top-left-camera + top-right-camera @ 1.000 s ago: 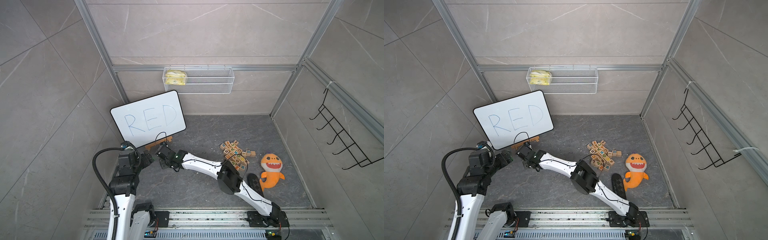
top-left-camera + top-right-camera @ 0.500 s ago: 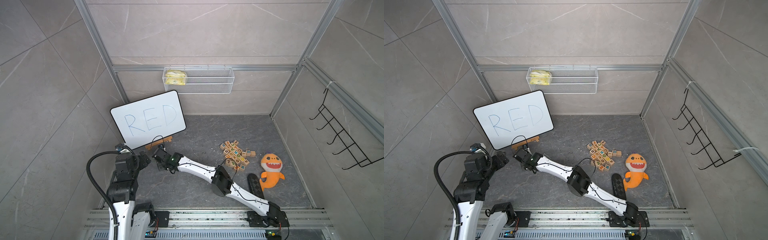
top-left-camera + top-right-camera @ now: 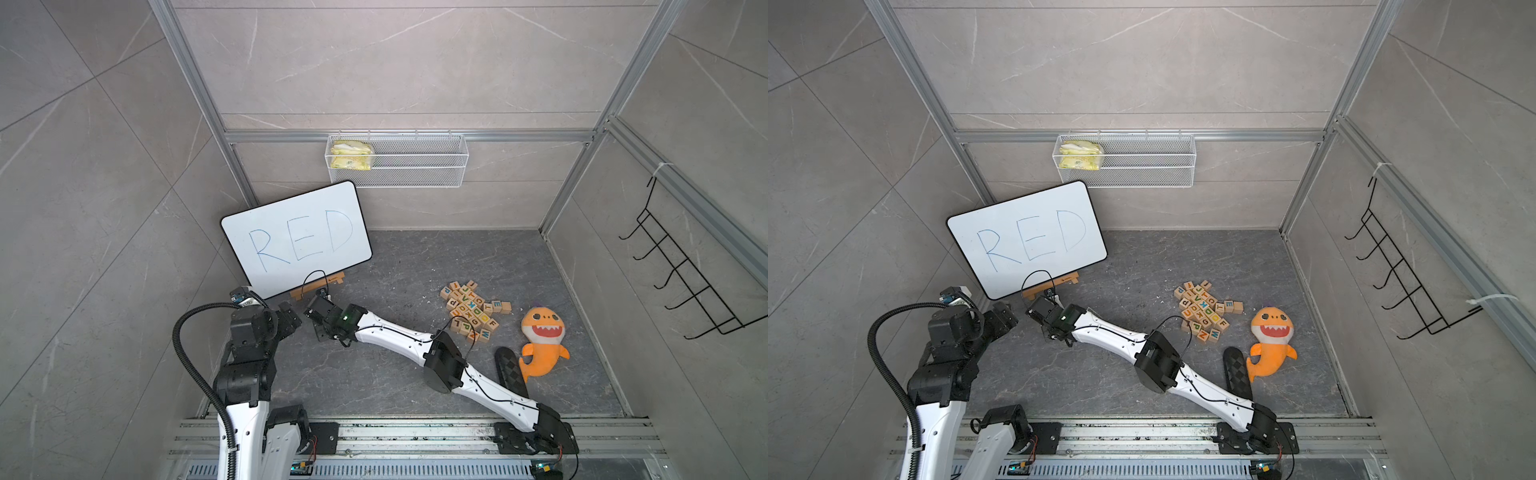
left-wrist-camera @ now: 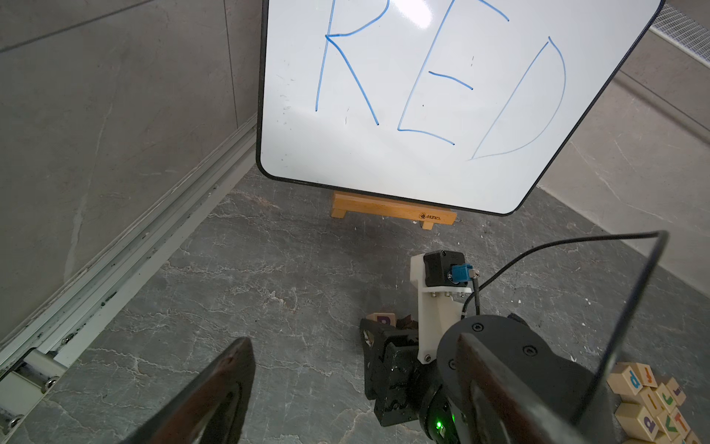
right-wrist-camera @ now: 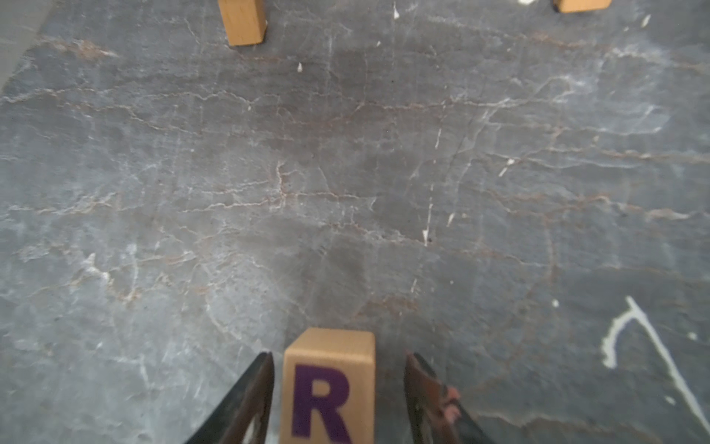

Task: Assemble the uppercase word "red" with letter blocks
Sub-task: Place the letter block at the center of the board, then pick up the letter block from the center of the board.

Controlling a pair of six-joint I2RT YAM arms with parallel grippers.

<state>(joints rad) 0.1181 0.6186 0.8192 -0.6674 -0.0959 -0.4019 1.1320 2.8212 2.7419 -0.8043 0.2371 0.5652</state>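
R block [image 5: 328, 388] sits between the right pincer [image 5: 338, 359] jaws, gap on both sides. Ahead: bare worktop [image 5: 345, 173] up to the easel feet [image 5: 244, 23]. Whiteboard [image 3: 297, 237] blocks the back-left; left pincer [image 3: 291, 318] crowds that side. Right arm [image 3: 399, 336] lies across the middle. Block pile [image 3: 473, 309] and plush shark [image 3: 540, 345] well clear, on the right.

Robot test booth, lab setting: grey stone-look panels [image 3: 395, 62], aluminium frame [image 3: 407, 136], robot arms [image 3: 395, 336] on floor rail [image 3: 415, 432], wire basket [image 3: 415, 174], hook rack [image 3: 685, 262].
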